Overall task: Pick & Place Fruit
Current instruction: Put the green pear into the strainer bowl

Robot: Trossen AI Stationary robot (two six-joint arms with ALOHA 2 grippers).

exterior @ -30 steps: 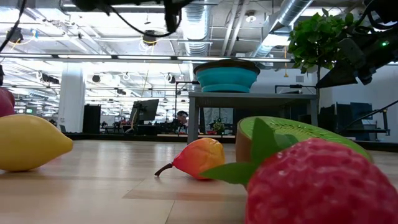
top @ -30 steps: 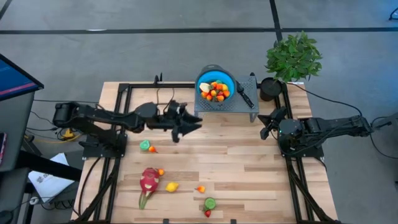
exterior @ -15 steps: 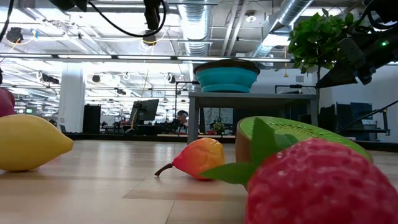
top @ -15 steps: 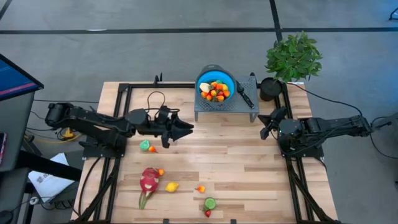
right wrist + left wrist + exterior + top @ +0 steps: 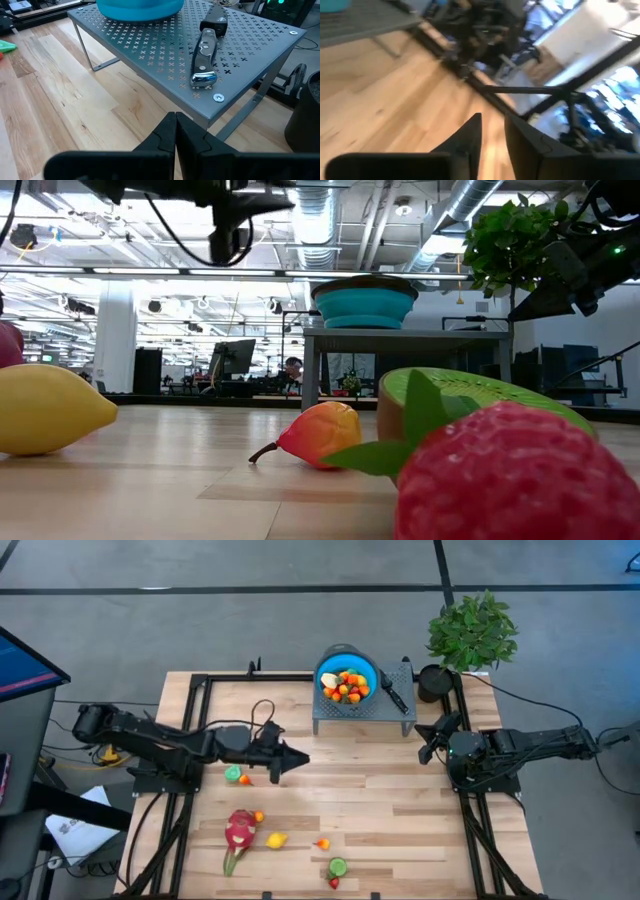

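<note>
Over the table's left middle, we saw the left gripper (image 5: 297,756) stretched out level, fingers slightly apart, holding nothing. Fruit (image 5: 241,831) lay nearer on the wood; more filled the blue bowl (image 5: 347,668). At right, the right gripper (image 5: 430,747) waited, closed.

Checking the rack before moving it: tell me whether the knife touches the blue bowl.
Apart. In the high view the knife lies on the grey rack beside the blue bowl, with bare rack showing between them.
</note>
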